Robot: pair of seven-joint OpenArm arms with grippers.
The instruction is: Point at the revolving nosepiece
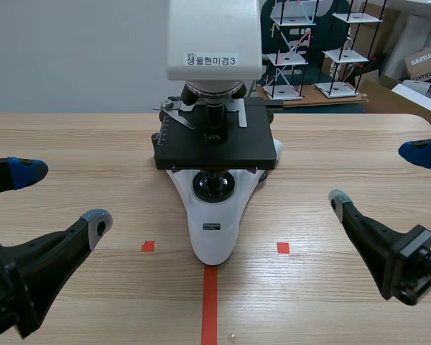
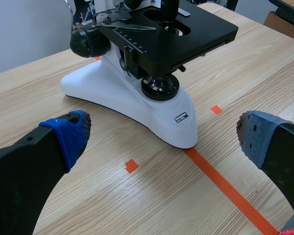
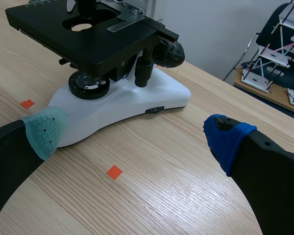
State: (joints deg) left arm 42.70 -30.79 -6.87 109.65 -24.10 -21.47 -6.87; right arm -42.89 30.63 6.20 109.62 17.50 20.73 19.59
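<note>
Your microscope (image 1: 214,230): white body, black stage (image 1: 215,147), dark revolving nosepiece (image 1: 214,91) under white head. Your left gripper (image 1: 61,195): black fingers, one pad blue, other grey-green, both dotted. Your right gripper (image 1: 377,175): same colours. Table (image 1: 345,144): pale wood grain, orange-red tape line (image 1: 210,302) and squares. Behind it, rack (image 1: 284,59): black frame, white shelves, pink cords.

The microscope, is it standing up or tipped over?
Standing up. The microscope sits flat on its white base on the table, with its head straight above.
</note>
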